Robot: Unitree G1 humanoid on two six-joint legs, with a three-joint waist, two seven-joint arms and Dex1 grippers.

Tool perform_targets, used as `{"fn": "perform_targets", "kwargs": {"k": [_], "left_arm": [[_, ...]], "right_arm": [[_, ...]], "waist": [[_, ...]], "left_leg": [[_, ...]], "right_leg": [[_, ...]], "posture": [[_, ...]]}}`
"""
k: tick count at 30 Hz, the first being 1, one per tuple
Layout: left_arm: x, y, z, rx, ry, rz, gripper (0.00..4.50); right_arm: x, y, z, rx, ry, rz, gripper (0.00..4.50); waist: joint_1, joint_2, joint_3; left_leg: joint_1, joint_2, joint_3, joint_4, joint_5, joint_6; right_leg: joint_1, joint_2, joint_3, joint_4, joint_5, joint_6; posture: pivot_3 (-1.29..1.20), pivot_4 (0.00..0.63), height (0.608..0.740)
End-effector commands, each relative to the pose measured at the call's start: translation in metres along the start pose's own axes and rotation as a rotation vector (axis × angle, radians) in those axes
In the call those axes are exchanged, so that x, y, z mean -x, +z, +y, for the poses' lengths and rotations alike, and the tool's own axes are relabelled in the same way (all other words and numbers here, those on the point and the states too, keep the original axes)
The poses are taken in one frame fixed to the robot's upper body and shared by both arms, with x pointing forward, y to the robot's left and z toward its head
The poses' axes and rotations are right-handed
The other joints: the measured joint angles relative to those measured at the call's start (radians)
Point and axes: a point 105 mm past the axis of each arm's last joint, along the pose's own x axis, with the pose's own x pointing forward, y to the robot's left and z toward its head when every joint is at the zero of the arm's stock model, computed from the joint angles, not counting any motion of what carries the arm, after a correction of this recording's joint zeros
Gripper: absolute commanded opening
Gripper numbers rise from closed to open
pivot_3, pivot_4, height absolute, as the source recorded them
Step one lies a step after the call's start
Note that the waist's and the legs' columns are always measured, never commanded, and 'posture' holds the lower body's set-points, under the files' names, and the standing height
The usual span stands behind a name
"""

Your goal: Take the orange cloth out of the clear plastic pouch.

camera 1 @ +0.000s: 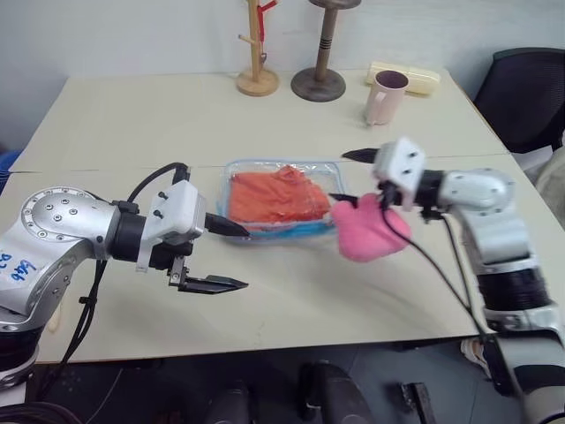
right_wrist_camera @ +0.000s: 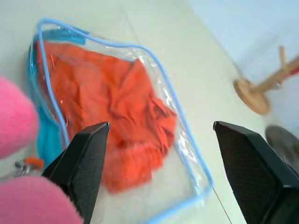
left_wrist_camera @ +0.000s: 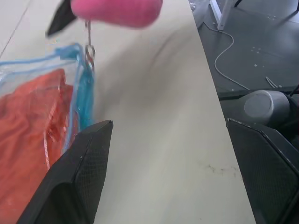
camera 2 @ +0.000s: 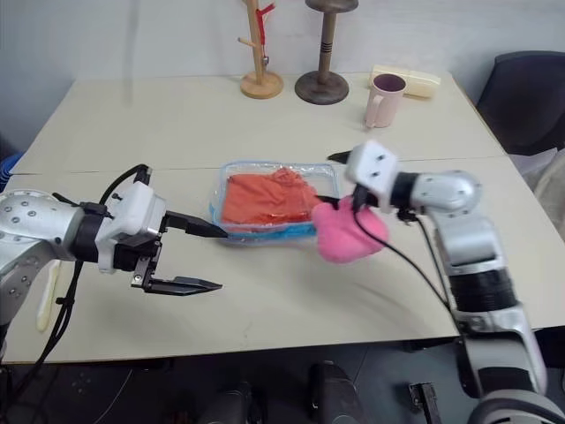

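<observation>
Both grippers, left [camera 1: 228,256] and right [camera 1: 350,177], gape open from the head camera, the orange cloth [camera 1: 274,196] lying inside the clear pouch [camera 1: 237,168] between them; each wrist camera shows the same, so pin the pouch's blue edge [left_wrist_camera: 83,88] before reaching in past the pink plush [right_wrist_camera: 16,154].

Both grippers, left [camera 1: 228,255] and right [camera 1: 351,177], hover (fingers spread wide).

pink plush [camera 1: 369,231] at right gripper's finger | pink mug [camera 1: 385,95], wooden rack [camera 1: 257,53], dark stand [camera 1: 320,53] far edge | cream box, perhaps [camera 1: 415,79]
</observation>
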Motion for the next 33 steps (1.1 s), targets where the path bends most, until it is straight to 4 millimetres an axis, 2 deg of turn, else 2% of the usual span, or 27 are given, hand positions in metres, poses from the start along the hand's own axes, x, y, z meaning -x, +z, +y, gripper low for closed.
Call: {"fn": "perform_targets", "kwargs": {"k": [1, 3, 5, 9, 11, 13, 15, 18, 23, 26, 28, 30, 33], "left_arm": [[0.008, 0.003, 0.0, -0.02, 0.017, 0.003, 4.09], [0.009, 0.002, 0.001, -0.019, 0.015, 0.009, 4.09], [0.009, 0.001, 0.002, -0.019, 0.013, 0.01, 4.09], [0.006, 0.004, 0.005, -0.032, 0.006, -0.001, 4.09], [0.004, 0.006, 0.006, -0.038, 0.003, -0.007, 4.09], [0.004, 0.008, 0.008, -0.045, 0.003, -0.012, 4.09], [0.003, 0.009, 0.01, -0.052, 0.005, -0.015, 4.09], [0.003, 0.01, 0.011, -0.055, 0.007, -0.016, 4.09], [0.004, 0.009, 0.011, -0.053, 0.019, -0.016, 4.09], [0.005, 0.008, 0.009, -0.049, 0.02, -0.014, 4.09], [0.004, 0.008, 0.008, -0.042, 0.013, -0.017, 4.09], [0.004, 0.006, 0.006, -0.039, 0.003, -0.016, 4.09], [0.002, 0.005, 0.004, -0.038, -0.011, -0.016, 4.09]], "right_arm": [[0.032, -0.012, 0.022, -0.104, 0.044, 0.044, 3.73], [0.034, -0.017, 0.033, -0.064, -0.04, 0.056, 3.73], [0.024, -0.008, 0.038, -0.039, -0.143, 0.003, 3.73], [-0.017, 0.0, 0.054, 0.074, -0.242, -0.021, 3.73], [-0.031, -0.007, 0.059, 0.114, -0.228, 0.009, 3.73], [-0.043, -0.021, 0.064, 0.192, -0.185, 0.058, 4.11], [-0.05, -0.034, 0.064, 0.252, -0.159, 0.099, 4.47], [-0.051, -0.042, 0.058, 0.329, -0.187, 0.129, 4.47], [-0.043, -0.049, 0.04, 0.449, -0.273, 0.184, 4.47], [-0.01, -0.049, 0.019, 0.421, -0.292, 0.228, 4.47], [0.014, -0.047, 0.01, 0.309, -0.281, 0.239, 4.47], [0.036, -0.041, 0.018, 0.115, -0.193, 0.2, 4.47], [0.057, -0.028, 0.037, -0.143, -0.061, 0.132, 4.47]], "waist": [[0.006, 0.0, 0.0], [0.006, 0.0, 0.0], [-0.008, 0.0, 0.0], [-0.024, 0.001, 0.0], [-0.023, 0.001, 0.0], [-0.02, 0.001, 0.0], [-0.017, 0.0, 0.0], [-0.01, 0.0, 0.0], [-0.004, 0.0, 0.0], [-0.003, 0.001, 0.001], [0.0, 0.001, 0.001], [0.001, 0.001, 0.001], [-0.001, 0.001, 0.001]], "left_leg": [[-0.002, 0.0, -0.003, 0.0, 0.0, 0.0], [-0.005, 0.0, -0.005, 0.001, 0.0, 0.0], [-0.005, 0.0, -0.005, 0.002, 0.0, 0.0], [-0.002, -0.001, -0.004, 0.003, 0.001, -0.003], [-0.001, -0.001, -0.004, 0.003, 0.002, -0.003], [-0.002, -0.001, -0.004, 0.004, 0.002, -0.003], [-0.003, -0.002, -0.004, 0.004, 0.002, -0.003], [-0.004, -0.002, -0.005, 0.004, 0.001, -0.002], [-0.005, -0.002, -0.005, 0.005, 0.001, -0.002], [-0.006, -0.002, -0.005, 0.005, 0.001, -0.001], [-0.006, -0.002, -0.005, 0.005, 0.001, -0.001], [-0.006, -0.002, -0.006, 0.005, 0.0, 0.0], [-0.006, -0.001, -0.007, 0.005, 0.0, 0.0]], "right_leg": [[0.0, 0.0, 0.0, -0.001, 0.0, 0.0], [0.0, 0.0, 0.0, -0.003, 0.0, 0.0], [0.0, 0.001, 0.0, -0.002, 0.0, 0.001], [-0.001, 0.002, 0.004, 0.003, 0.0, 0.0], [-0.001, 0.002, 0.004, 0.004, 0.0, 0.0], [-0.001, 0.002, 0.004, 0.004, 0.0, 0.0], [-0.001, 0.002, 0.004, 0.002, 0.0, 0.0], [-0.002, 0.002, 0.004, 0.001, 0.0, 0.0], [-0.002, 0.002, 0.004, 0.002, 0.0, 0.0], [-0.002, 0.002, 0.004, 0.002, 0.0, 0.0], [-0.002, 0.001, 0.004, 0.002, 0.0, 0.0], [-0.002, 0.001, 0.003, 0.001, 0.0, 0.001], [-0.001, 0.002, 0.001, 0.0, 0.0, 0.001]], "posture": [[0.0, 0.15, 0.74], [0.0, 0.15, 0.74], [0.0, 0.15, 0.74], [0.0, 0.15, 0.74], [0.0, 0.15, 0.74], [0.0, 0.15, 0.74], [0.0, 0.15, 0.74], [0.0, 0.15, 0.74], [0.0, 0.15, 0.74], [0.0, 0.15, 0.74], [0.0, 0.15, 0.74], [0.0, 0.15, 0.74], [0.0, 0.15, 0.74]]}}
